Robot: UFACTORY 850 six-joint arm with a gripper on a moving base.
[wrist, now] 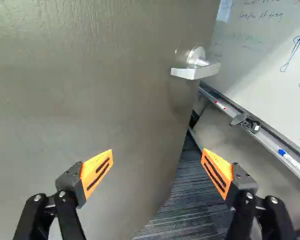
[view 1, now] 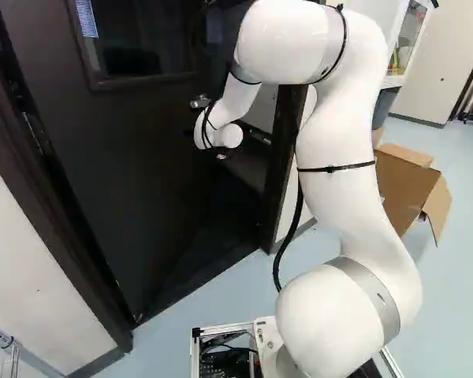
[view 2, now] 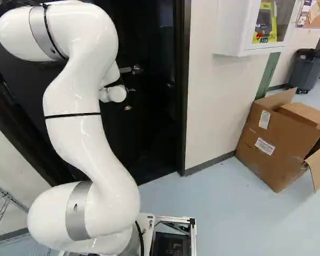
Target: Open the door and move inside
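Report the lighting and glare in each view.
Left base view: door nearly black, arm bright with glossy highlights. Right base view: same contrast, floor pale and well lit. Wrist view: door lighter, whiteboard crossed by a slanting shadow edge.

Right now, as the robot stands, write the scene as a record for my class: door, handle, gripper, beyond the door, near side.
door: dark door, partly open
handle: silver lever near the door's free edge, not gripped
gripper: open, fingers apart, nothing held
beyond the door: striped dark carpet; whiteboard with writing, markers on its tray
near side: opened cardboard box on the floor, white wall cabinet
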